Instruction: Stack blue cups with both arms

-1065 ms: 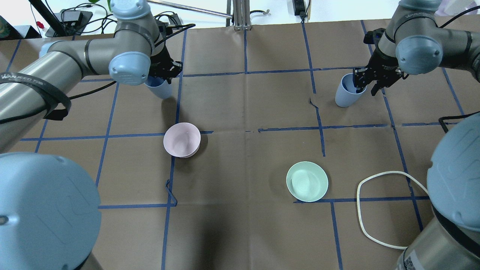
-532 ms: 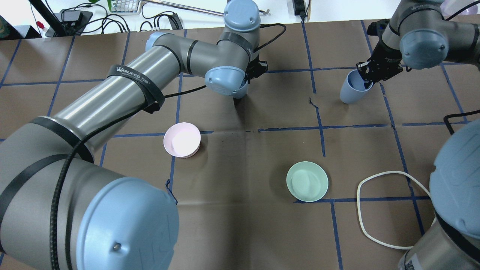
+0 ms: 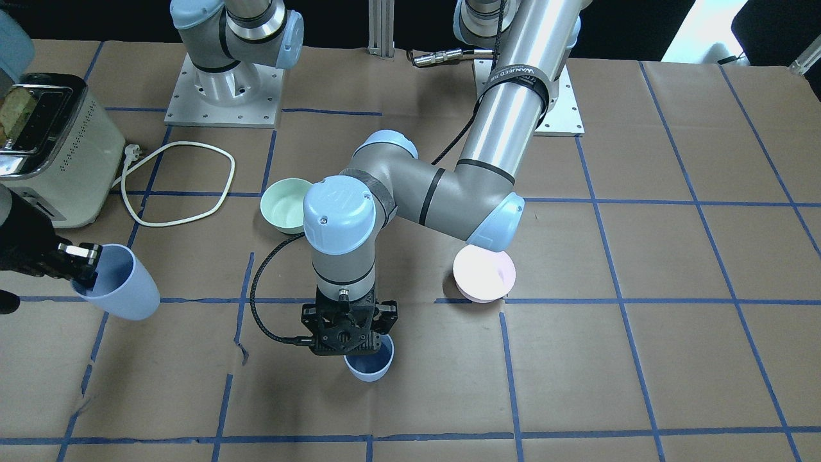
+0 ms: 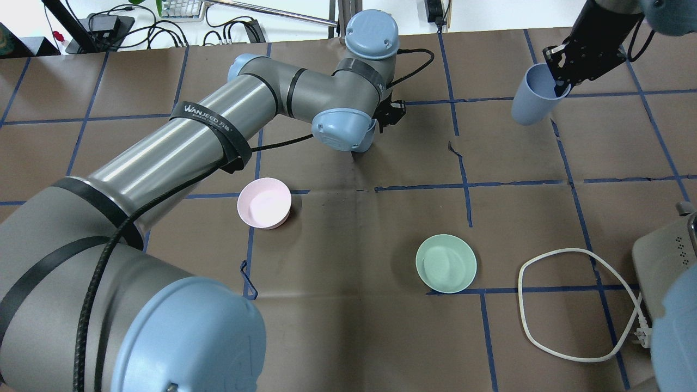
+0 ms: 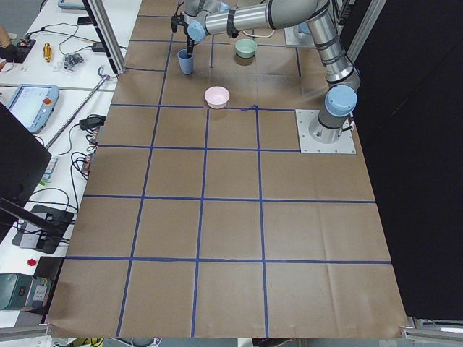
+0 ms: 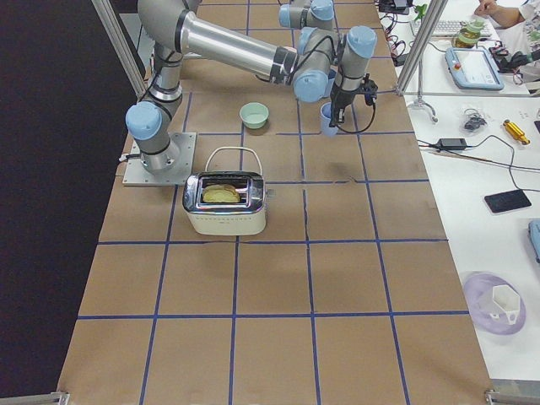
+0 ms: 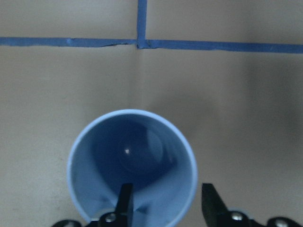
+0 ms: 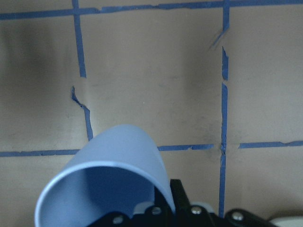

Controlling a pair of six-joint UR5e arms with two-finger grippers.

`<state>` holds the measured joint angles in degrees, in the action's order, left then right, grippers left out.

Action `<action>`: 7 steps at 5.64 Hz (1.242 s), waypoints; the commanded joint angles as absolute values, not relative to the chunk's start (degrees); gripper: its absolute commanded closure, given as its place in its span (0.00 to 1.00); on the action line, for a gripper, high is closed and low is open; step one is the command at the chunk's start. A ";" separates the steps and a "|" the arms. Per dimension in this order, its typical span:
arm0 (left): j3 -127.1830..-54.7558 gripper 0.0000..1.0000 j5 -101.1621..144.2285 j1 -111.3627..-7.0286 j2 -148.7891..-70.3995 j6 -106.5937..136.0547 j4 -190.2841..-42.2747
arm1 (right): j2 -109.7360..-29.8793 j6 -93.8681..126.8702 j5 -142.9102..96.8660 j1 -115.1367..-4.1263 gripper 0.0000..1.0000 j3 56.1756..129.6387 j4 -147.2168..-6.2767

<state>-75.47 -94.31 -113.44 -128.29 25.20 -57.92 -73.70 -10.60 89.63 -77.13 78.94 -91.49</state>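
**Left cup brought to centre, right cup lifted away**

The left gripper [image 3: 351,350] is now found at the middle of the counter [image 4: 348,326], having been swung there from a little further left. The left cup [image 3: 372,367] has been carried along with it. The cup wall is being released at the rim, one finger inside and one outside, with the jaws opening. The cup stands upright, mouth up, near a tape crossing. Its base is touching the counter. Only a small further shift is seen over the last half second, so the carry is judged done. This cup is taken as the base of the stack.

The pink bowl [image 4: 264,202] and the mint-green bowl [image 4: 446,263] are left unmoved, well apart from both cups.

Further right, the right cup [image 4: 532,98] is now seen higher and farther from the middle than before, apparently lifted off the counter and tilted. It is gripped at the rim by the right gripper [image 4: 556,86], one finger inside, clamped on the wall.

The cups are well apart, so nothing is stacked yet. The right cup is judged to need bringing over the left cup, righting and lowering in. The tilt is flagged as a risk for catching on the rim.
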 commanded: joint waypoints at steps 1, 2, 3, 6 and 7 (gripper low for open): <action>-75.76 0.00 -94.05 -110.94 -123.96 24.79 -64.03 | -78.21 -10.11 89.47 -77.34 0.96 78.66 -85.45; -75.85 0.00 -93.96 -108.22 -118.88 19.74 -71.38 | -78.14 -7.93 89.47 -78.39 0.96 78.58 -85.78; -76.02 0.00 -94.04 -105.06 -114.22 15.60 -79.63 | -77.79 -5.82 89.30 -79.88 0.96 78.49 -86.39; -86.51 0.00 -92.73 -94.60 -95.62 -2.89 -87.89 | -72.63 9.06 89.12 -90.21 0.96 72.38 -88.59; -88.05 0.00 -91.16 -94.14 -91.01 -2.90 -87.63 | -68.94 16.54 89.12 -95.40 0.96 67.72 -88.51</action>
